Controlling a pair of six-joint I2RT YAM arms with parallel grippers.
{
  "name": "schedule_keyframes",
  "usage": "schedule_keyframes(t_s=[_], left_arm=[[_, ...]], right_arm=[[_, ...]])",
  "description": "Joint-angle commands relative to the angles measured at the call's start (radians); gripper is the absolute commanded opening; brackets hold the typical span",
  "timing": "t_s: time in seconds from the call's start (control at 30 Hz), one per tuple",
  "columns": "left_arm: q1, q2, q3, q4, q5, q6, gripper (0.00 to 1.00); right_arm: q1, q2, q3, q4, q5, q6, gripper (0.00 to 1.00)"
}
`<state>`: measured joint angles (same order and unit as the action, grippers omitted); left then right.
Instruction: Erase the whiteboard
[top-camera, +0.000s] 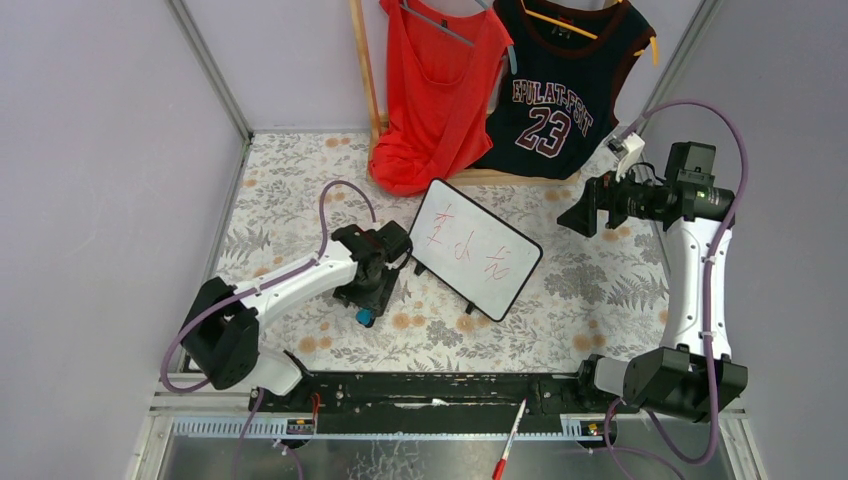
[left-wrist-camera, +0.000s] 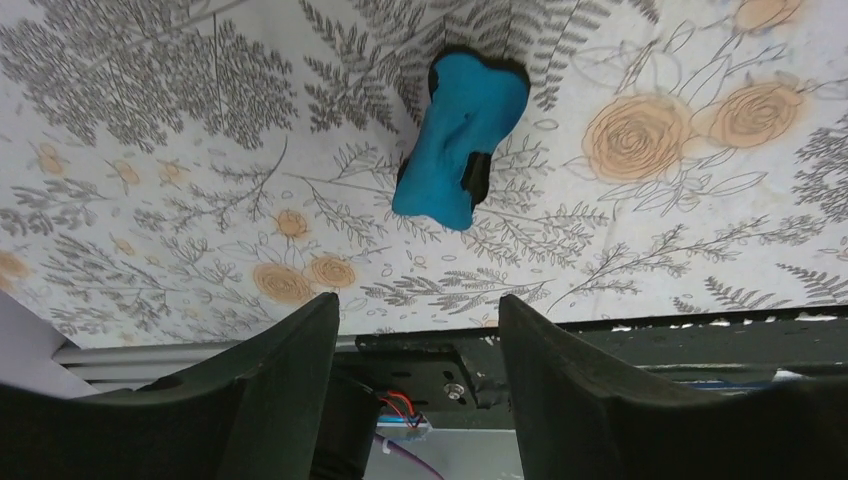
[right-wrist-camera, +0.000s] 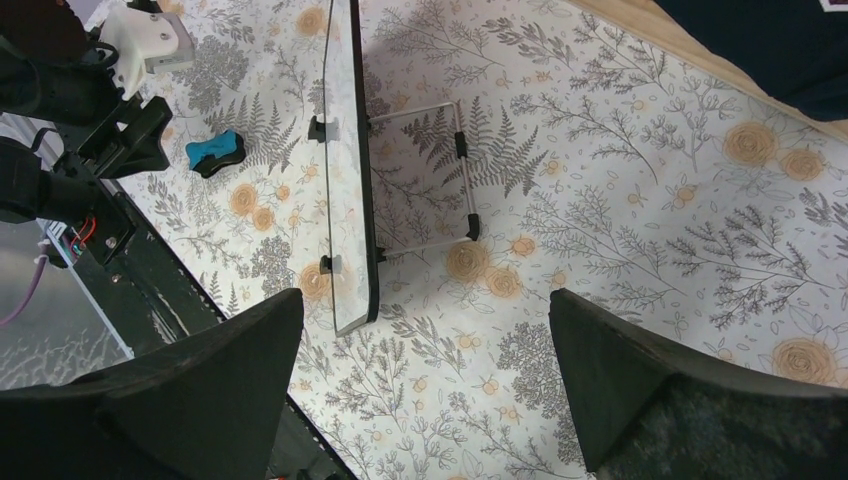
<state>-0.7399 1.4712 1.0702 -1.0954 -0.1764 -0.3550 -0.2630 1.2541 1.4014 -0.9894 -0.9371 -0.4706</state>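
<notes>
The whiteboard (top-camera: 476, 250) stands propped at mid-table with red handwritten marks on its face. In the right wrist view it shows edge-on (right-wrist-camera: 347, 200), leaning on a wire stand (right-wrist-camera: 462, 170). A blue eraser with a black underside (left-wrist-camera: 461, 140) lies on the floral cloth just left of the board (top-camera: 366, 317); it also shows in the right wrist view (right-wrist-camera: 215, 152). My left gripper (left-wrist-camera: 418, 305) is open and empty, hovering just above the eraser (top-camera: 378, 290). My right gripper (right-wrist-camera: 425, 300) is open and empty, raised to the right of the board (top-camera: 585, 215).
A red tank top (top-camera: 437, 90) and a dark number 23 jersey (top-camera: 560, 80) hang on a wooden rack at the back. A red marker (top-camera: 508, 442) lies below the black rail (top-camera: 430, 390) at the near edge. Grey walls close both sides.
</notes>
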Motion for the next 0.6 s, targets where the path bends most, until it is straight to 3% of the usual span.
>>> schedule_keyframes(t_s=[0.0,0.57], left_arm=[[-0.004,-0.066,-0.029,0.021,0.029,-0.063,0.59],[0.021,0.045,-0.051,0.162,0.054,-0.037,0.59]], right_arm=[[-0.004,-0.017,-0.025,0.032,-0.044,0.016,0.99],[-0.002,-0.024,-0.090,0.036,-0.071,0.000,0.99]])
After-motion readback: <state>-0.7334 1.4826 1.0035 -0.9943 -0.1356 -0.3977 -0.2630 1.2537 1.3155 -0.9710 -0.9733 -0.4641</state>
